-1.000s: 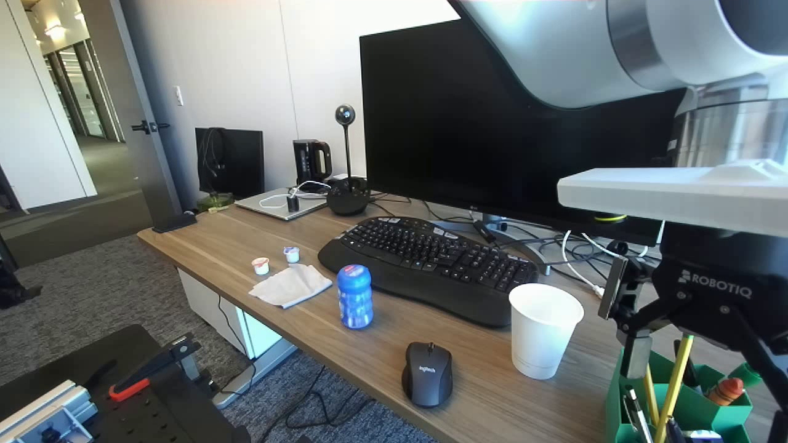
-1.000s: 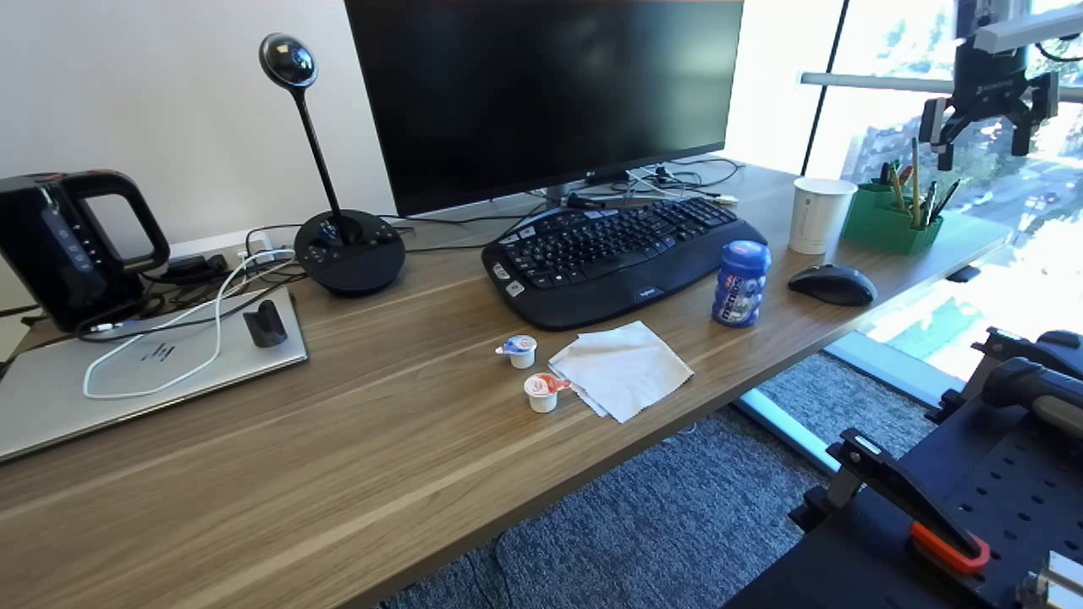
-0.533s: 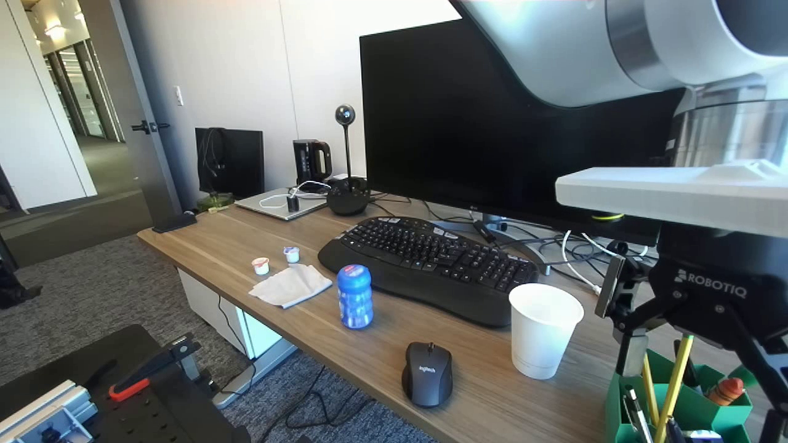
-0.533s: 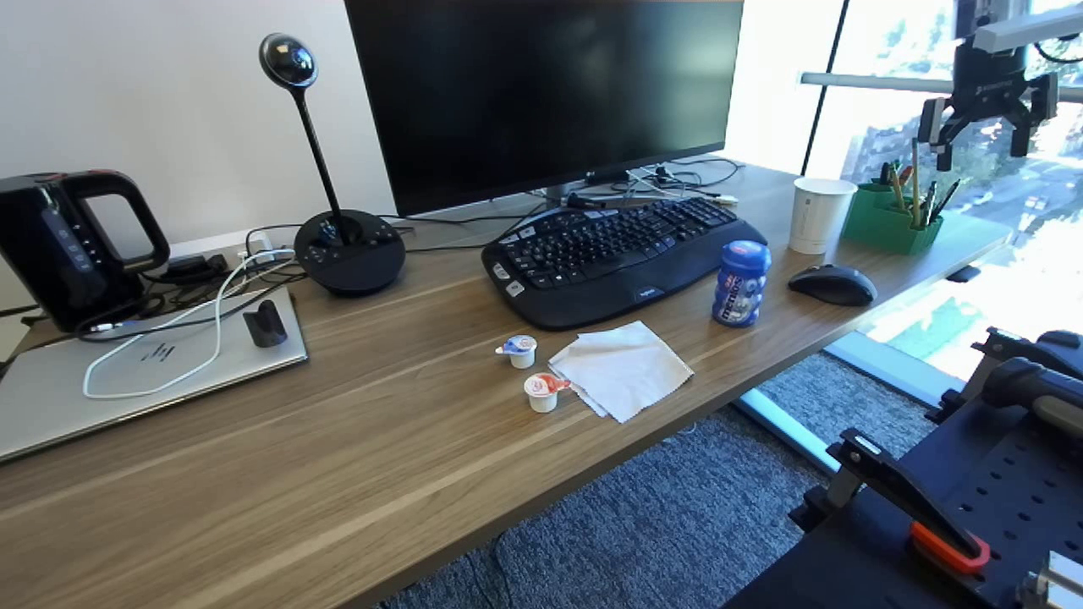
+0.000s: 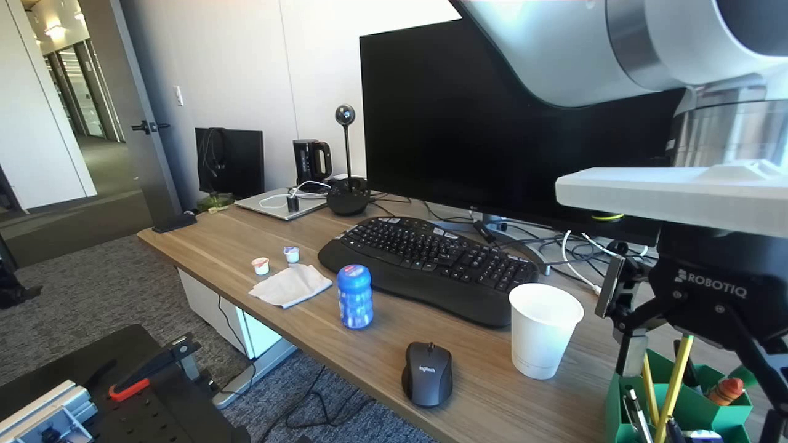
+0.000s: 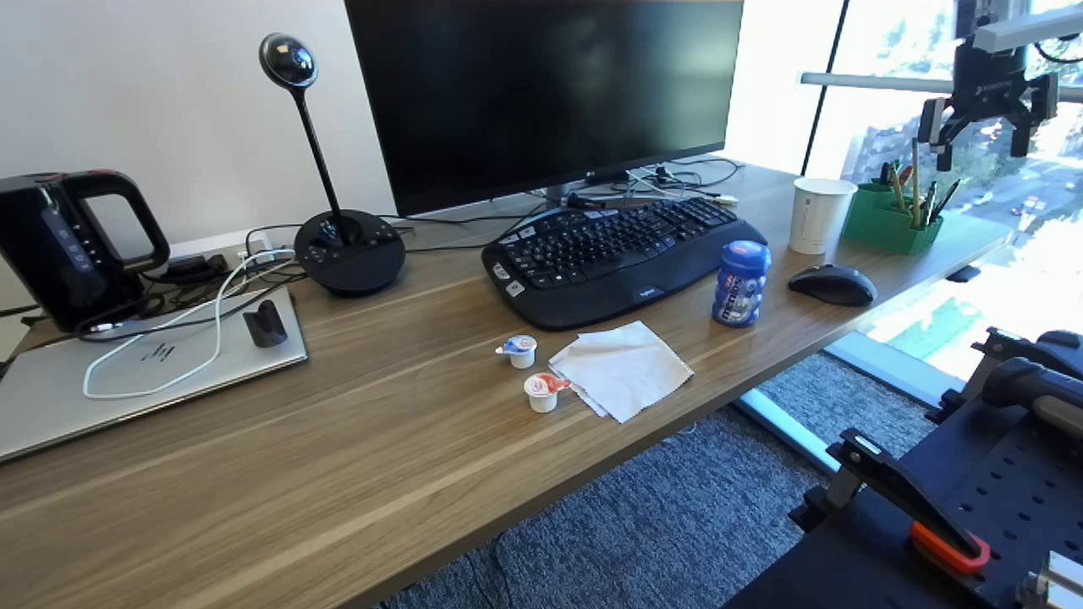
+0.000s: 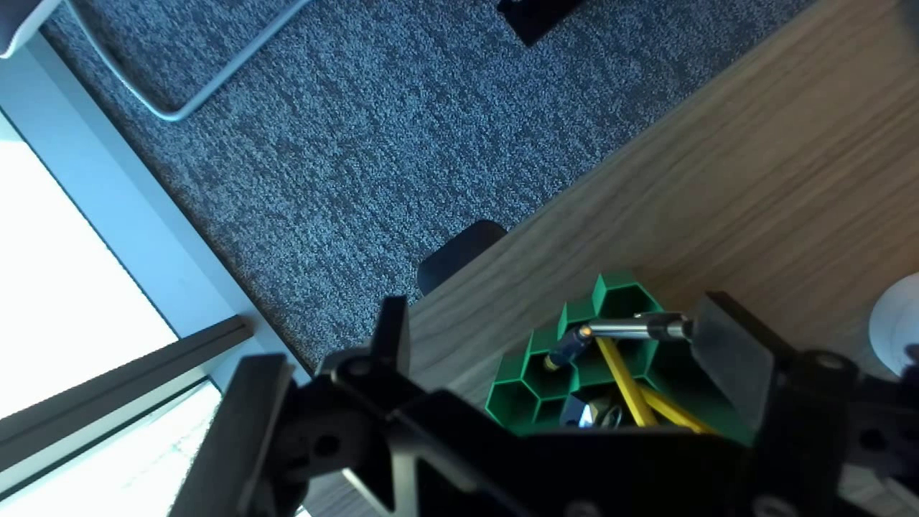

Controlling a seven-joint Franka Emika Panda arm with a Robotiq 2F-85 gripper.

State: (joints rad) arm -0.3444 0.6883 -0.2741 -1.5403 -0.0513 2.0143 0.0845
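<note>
My gripper [image 5: 702,394] stands open above a green pen holder [image 5: 729,415] with nothing between its fingers. In the wrist view the holder [image 7: 513,402] shows hexagonal cells between the spread fingers [image 7: 732,352]. Yellow pencils [image 7: 628,380], a silver pen [image 7: 624,329] and a dark blue pen [image 7: 569,348] stick out of it; the gripper body hides its near part. In an exterior view the gripper [image 6: 981,148] hangs higher than the holder [image 6: 880,224]. A white paper cup [image 5: 542,338] stands upright beside the holder.
On the desk are a black mouse [image 5: 428,378], a blue gum bottle [image 5: 355,301], a black keyboard [image 5: 431,264], a white cloth [image 6: 622,368] and two creamer cups [image 6: 522,349] [image 6: 542,393]. A large monitor [image 5: 492,135] rises behind. The desk edge [image 7: 574,179] lies close to the holder.
My gripper has shifted very slightly leftward in an exterior view over the first half second and has stayed still since. The objects on the desk have not moved.
</note>
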